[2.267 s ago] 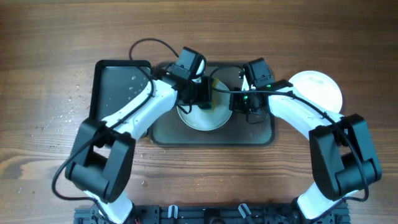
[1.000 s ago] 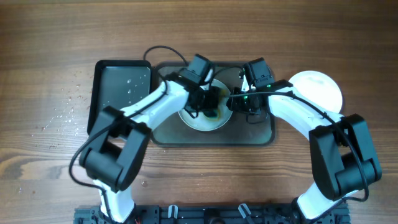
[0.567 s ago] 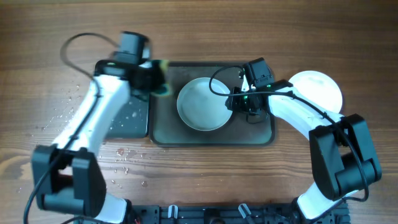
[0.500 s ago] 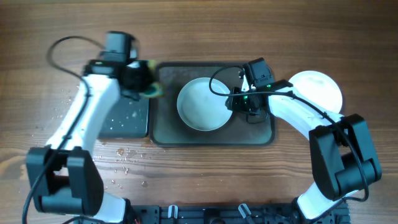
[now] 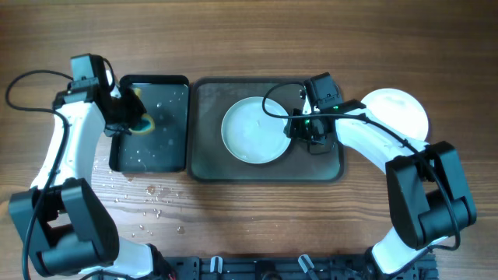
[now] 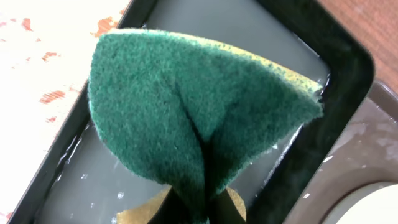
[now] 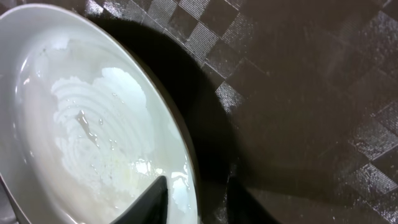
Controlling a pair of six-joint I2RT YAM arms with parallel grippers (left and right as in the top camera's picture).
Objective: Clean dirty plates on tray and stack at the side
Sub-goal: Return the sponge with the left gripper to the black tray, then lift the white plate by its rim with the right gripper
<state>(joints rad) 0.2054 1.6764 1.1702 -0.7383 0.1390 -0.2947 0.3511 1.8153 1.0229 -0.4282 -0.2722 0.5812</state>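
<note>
Desk point(image 5: 257, 225): brown wood with the grain running side to side; both arms reach away from the near edge.
Water drops point(image 5: 152, 201): scattered on the bare wood at near left, just in front of the black tray.
Tray point(image 5: 204, 159): dull brown-grey, rounded corners, raised rim, in the middle of the desk. The right wrist view shows a checkered texture on its floor.
Plate point(image 5: 250, 130): round, white and shallow, lying flat inside the tray, slightly left of the tray's centre. A wet streaky film covers its middle.
Right hand point(image 5: 299, 131): down at the plate's right edge. Opening is narrow, with one finger inside the rim and one outside. Cannot tell whether the fingers actually pinch the rim.
Black tray point(image 5: 167, 152): smaller and narrower, just beside the big tray's left side. Shallow water and droplets sit on its floor.
Left hand point(image 5: 124, 117): over the left part of the black tray, closed tight on the sponge.
Sponge point(image 6: 186, 112): green scrub face, yellow underside, folded into a crease where the fingers hold it. It hangs above the water; cannot tell whether it touches.
Second plate point(image 5: 405, 109): white, on the bare desk right of the tray, apart from it. The right arm partly covers it; the number stacked there cannot be told.
</note>
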